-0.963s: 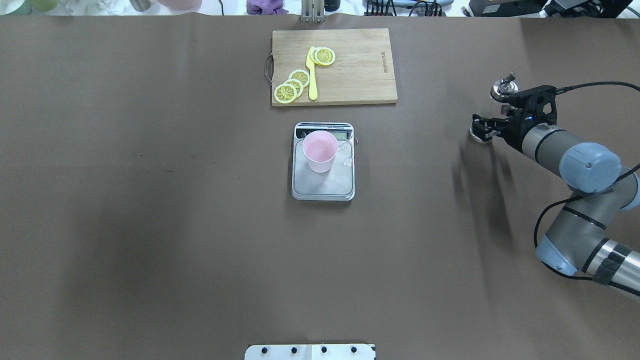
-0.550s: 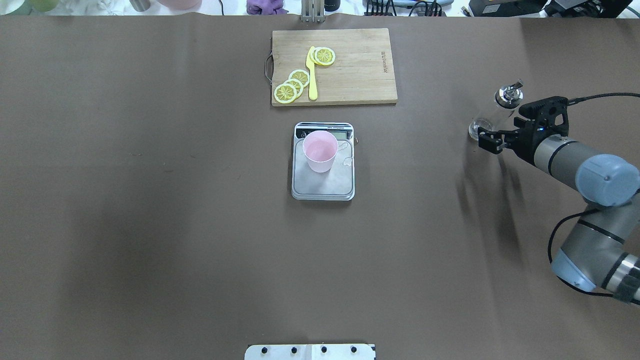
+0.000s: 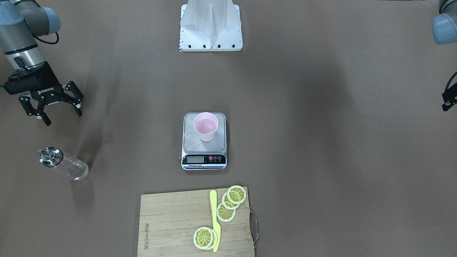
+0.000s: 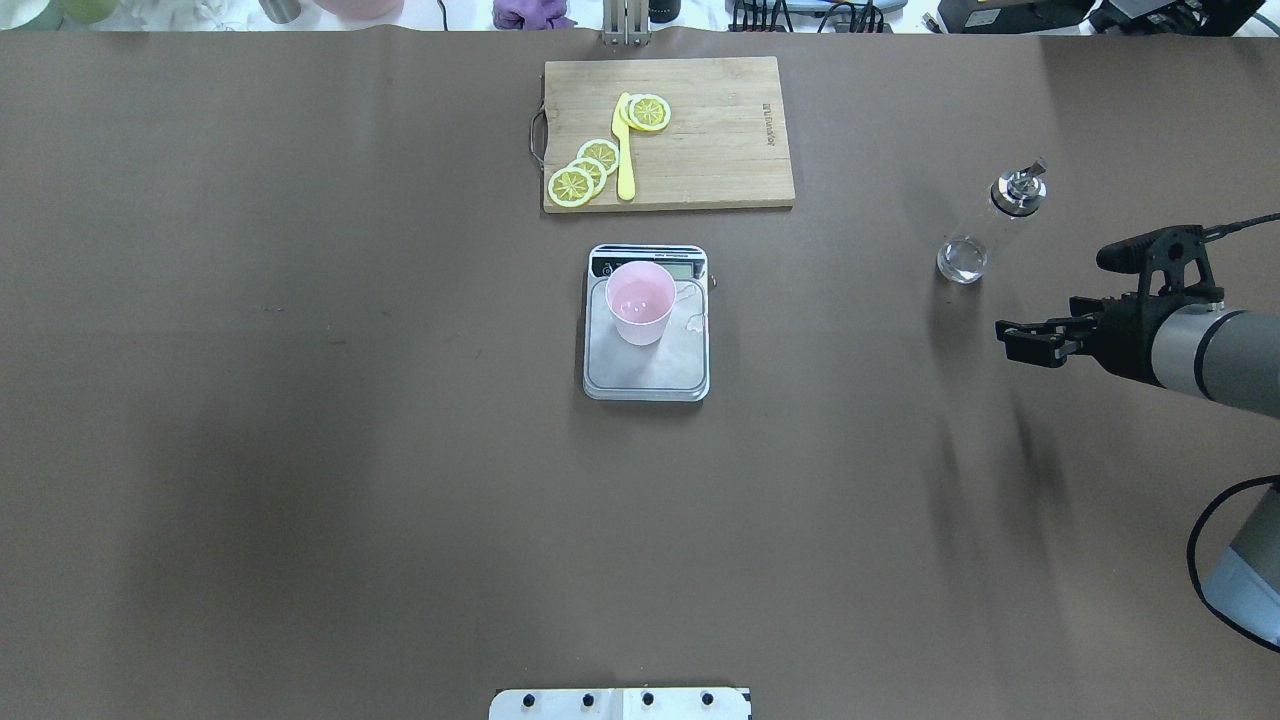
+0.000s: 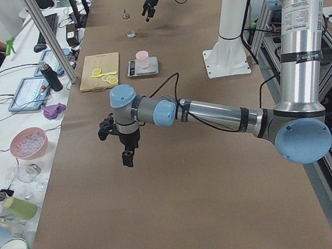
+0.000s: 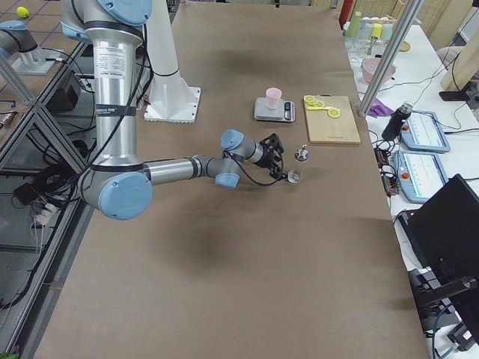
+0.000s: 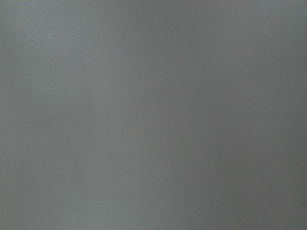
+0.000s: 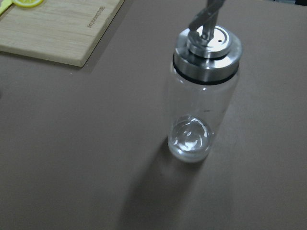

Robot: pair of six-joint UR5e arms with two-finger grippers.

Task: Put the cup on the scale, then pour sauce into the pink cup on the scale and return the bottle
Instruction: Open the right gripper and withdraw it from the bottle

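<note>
The pale pink cup (image 4: 640,300) stands upright on the silver scale (image 4: 650,378), toward its display end; it also shows in the front view (image 3: 205,129) on the scale (image 3: 189,142). The clear glass bottle (image 4: 985,225) with the metal pourer cap stands upright on the table at the right, alone. It shows in the right wrist view (image 8: 204,105). My right gripper (image 4: 1008,342) is open and empty, clear of the bottle, on the robot's side of it; the front view (image 3: 63,117) shows its spread fingers. My left gripper (image 5: 127,158) hangs over bare table; I cannot tell whether it is open or closed.
A wooden cutting board (image 4: 720,130) with lemon slices and a yellow knife (image 4: 625,150) lies beyond the scale. A few clear marks sit on the scale platform beside the cup. The robot's white base plate (image 3: 210,35) is at the near middle edge.
My right gripper has drawn back from the bottle toward the robot's side and stands clear of it. The bottle stays upright where it was. Cup and scale have not moved.
</note>
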